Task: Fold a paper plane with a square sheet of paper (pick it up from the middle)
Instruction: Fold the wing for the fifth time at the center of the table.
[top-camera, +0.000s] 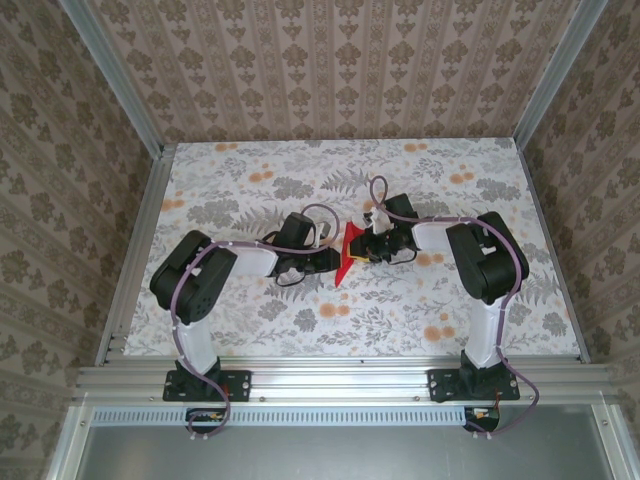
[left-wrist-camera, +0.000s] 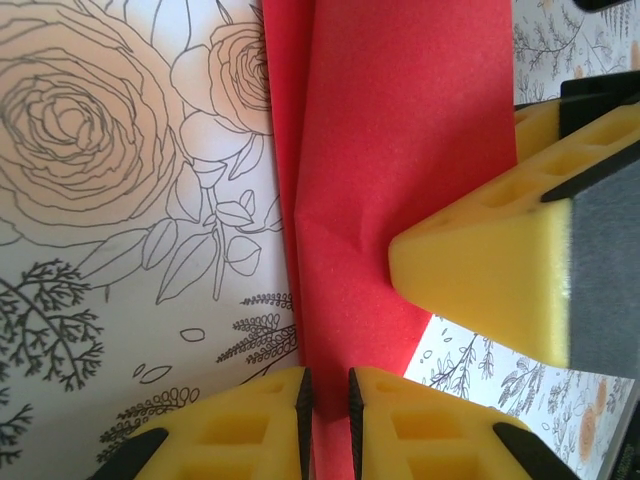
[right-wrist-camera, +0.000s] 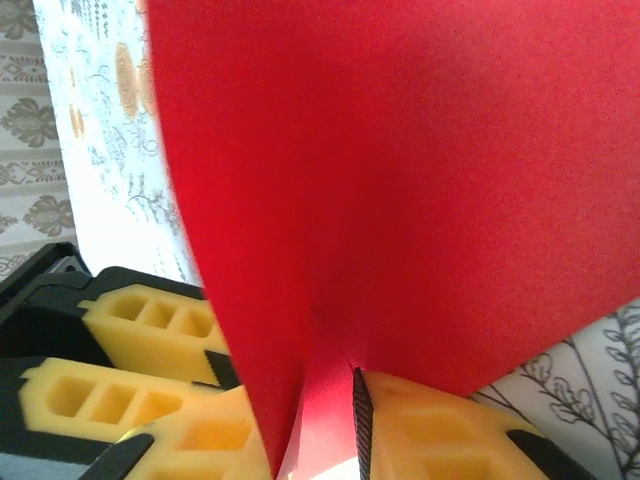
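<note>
left claw (left-wrist-camera: 328, 425) clenched on the red paper (left-wrist-camera: 400, 150) at its crease, likely pinning the fold; right claw (right-wrist-camera: 312, 432) straddles it, grip unclear.

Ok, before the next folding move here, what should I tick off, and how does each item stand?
1. Left gripper pinches the thin bright red paper sheet: ok, the paper sits in the narrow gap between its yellow foam pads.
2. Right gripper grips the sheet: cannot tell; the paper runs between its fingers, but contact is hidden.
3. Grippers apart from each other: ok, the floral-patterned table shows between them in the left wrist view.
4. Crease formed: ok, a fold line runs along the sheet.
5. Sheet's lower tip off the table: cannot tell.
</note>
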